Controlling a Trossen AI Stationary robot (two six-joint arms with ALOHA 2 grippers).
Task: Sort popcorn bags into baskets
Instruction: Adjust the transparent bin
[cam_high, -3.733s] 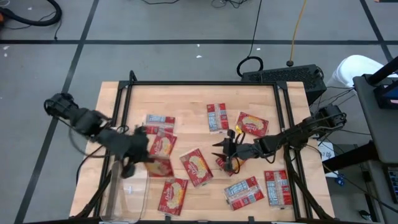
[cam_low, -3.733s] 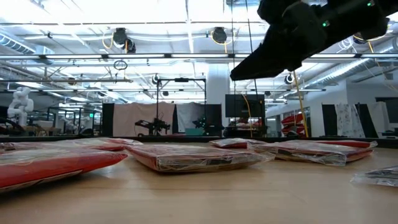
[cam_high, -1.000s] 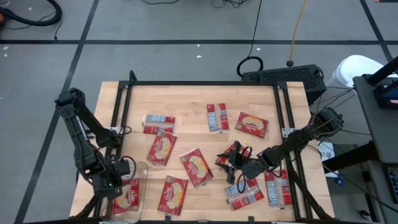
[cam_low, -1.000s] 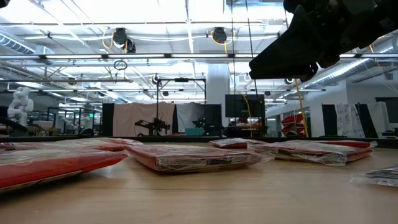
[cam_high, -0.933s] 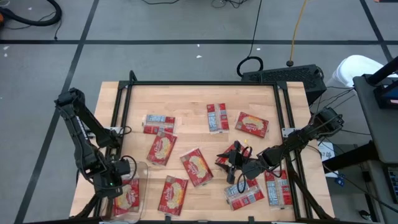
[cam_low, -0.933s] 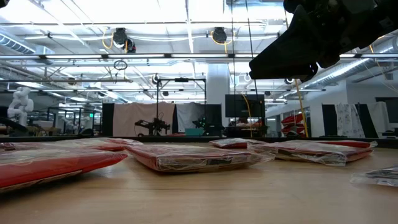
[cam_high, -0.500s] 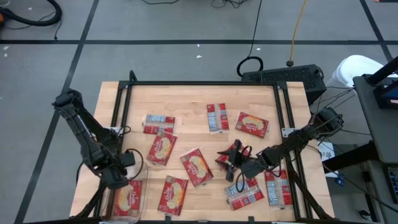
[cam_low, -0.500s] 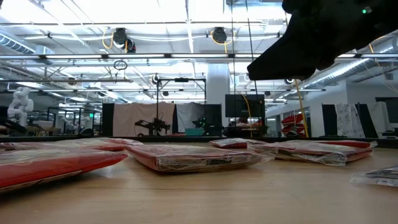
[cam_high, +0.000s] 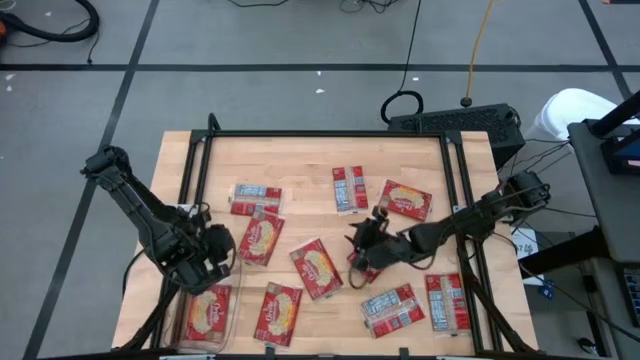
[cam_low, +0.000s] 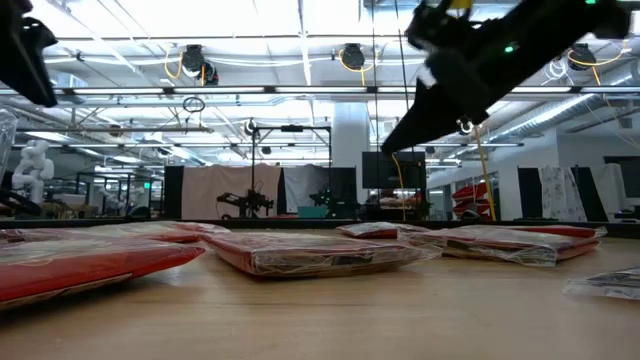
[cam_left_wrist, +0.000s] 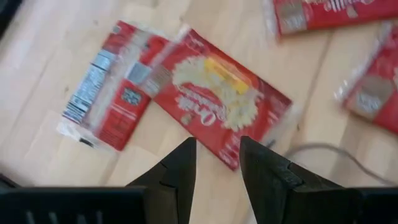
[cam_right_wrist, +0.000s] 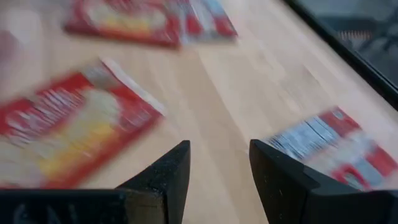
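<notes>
**Several flat packets left on the wood, one in the bin**

Nine or so flat red rectangular popcorn bags lie scattered over the pale wooden table (cam_high: 310, 150) in the high view, some showing the yellow popcorn picture, some the white-and-blue label. One more red packet (cam_high: 207, 312) lies inside the see-through colourless plastic bin (cam_high: 229, 322) at the lower left of that frame.

We see the left gripper (cam_high: 222, 248) at centre-left, just above the bin, near the bag with the yellow picture (cam_high: 259, 238). In the left wrist view that bag (cam_left_wrist: 221, 104) lies ahead of the fingers, overlapping a label-side bag (cam_left_wrist: 109, 84); the jaws stand narrowly parted and hold nothing. The right gripper (cam_high: 358, 240) is right of centre, over a red bag; its wrist view shows the jaws moderately parted and empty, a yellow-picture bag (cam_right_wrist: 71, 134) to one side and a label-side bag (cam_right_wrist: 339, 146) to the other.

We judge these bags light, thin and limp, with glossy wrapping that may slide on the wood. Lying flat, they offer little to pinch; we would take one at a crimped short edge, or at a free corner lifted off the table.
</notes>
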